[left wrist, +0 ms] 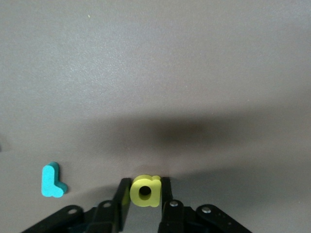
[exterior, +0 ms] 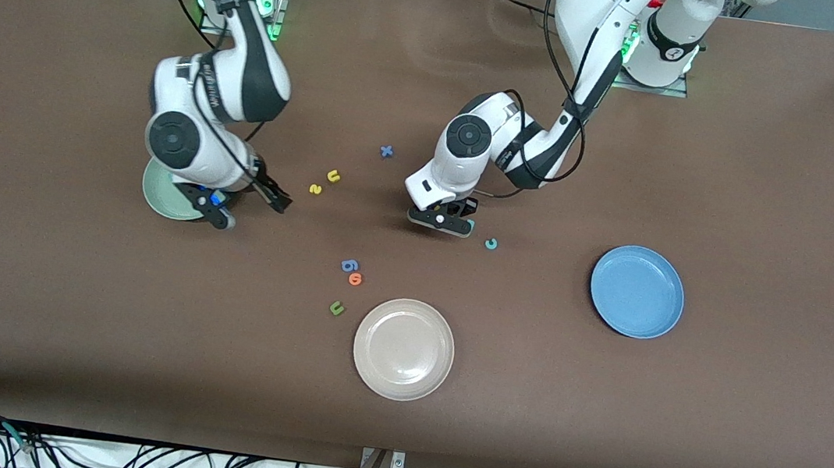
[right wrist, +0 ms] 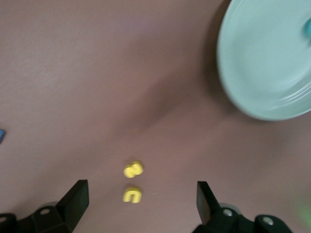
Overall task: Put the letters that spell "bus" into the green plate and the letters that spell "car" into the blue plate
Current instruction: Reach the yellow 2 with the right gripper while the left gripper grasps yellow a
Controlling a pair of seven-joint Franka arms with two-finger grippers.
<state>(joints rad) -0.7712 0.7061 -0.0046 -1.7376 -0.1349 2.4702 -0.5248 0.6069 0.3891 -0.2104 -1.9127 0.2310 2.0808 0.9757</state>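
My left gripper [exterior: 443, 221] is down at the table with its fingers [left wrist: 122, 194] pressed on both sides of the yellow a [left wrist: 146, 191]. The thin teal r [left wrist: 51, 180] lies close beside it, and the teal c [exterior: 491, 243] lies toward the blue plate [exterior: 637, 290], which holds nothing. My right gripper [exterior: 256, 212] hangs open beside the green plate [exterior: 157, 193], which the arm mostly covers. The yellow s [exterior: 315, 189] and yellow u [exterior: 333, 176] lie together on the table, below the open fingers in the right wrist view. A teal piece [right wrist: 307, 26] lies in the green plate [right wrist: 262, 63].
A beige-white plate [exterior: 404, 349] sits nearest the front camera. Between it and the yellow letters lie a blue 6-like piece [exterior: 350, 265], an orange letter [exterior: 355, 279] and a dark green u [exterior: 336, 307]. A blue x [exterior: 386, 151] lies nearer the bases.
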